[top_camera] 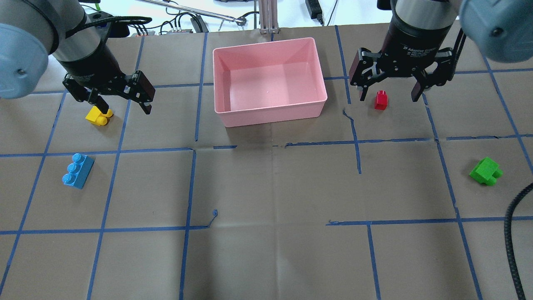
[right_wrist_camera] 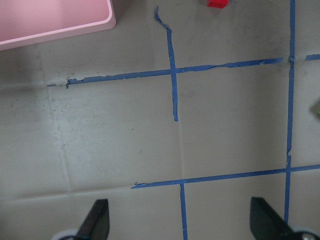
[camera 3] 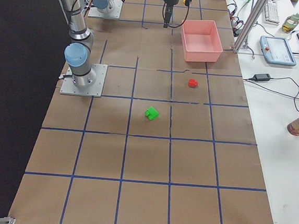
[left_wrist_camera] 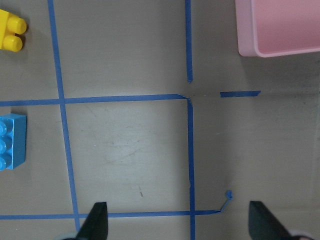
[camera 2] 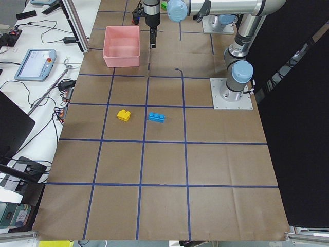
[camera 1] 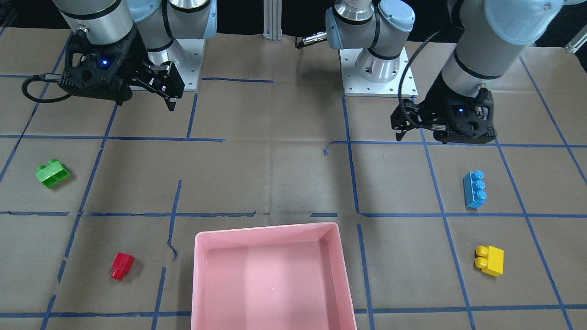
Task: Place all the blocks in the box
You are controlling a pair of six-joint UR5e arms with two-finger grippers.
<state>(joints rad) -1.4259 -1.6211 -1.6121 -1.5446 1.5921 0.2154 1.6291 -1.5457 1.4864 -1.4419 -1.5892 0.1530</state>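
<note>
- left pincer: jaws spread wide with nothing between them. It hangs above the bench, pointing down. Its own wrist view shows dark fingertips at the lower edge, over bare paper.
- right pincer: jaws also wide apart and empty, pointing down.
- View discrepancy: from overhead, the red brick seems to sit between the fingers of the right pincer, and the yellow brick just under the left pincer. The front-facing view puts both pincers in the upper frame near the arm bases, well apart from those bricks in the lower frame.
- blue brick: three studs, facing up, at the overhead view's middle left.
- green brick: middle right, tipped over.
- box: pink plastic with raised walls and rounded corners, top centre. All four bricks lie outside it.
- Bench surface: brown paper with a blue tape grid, torn in places.
</note>
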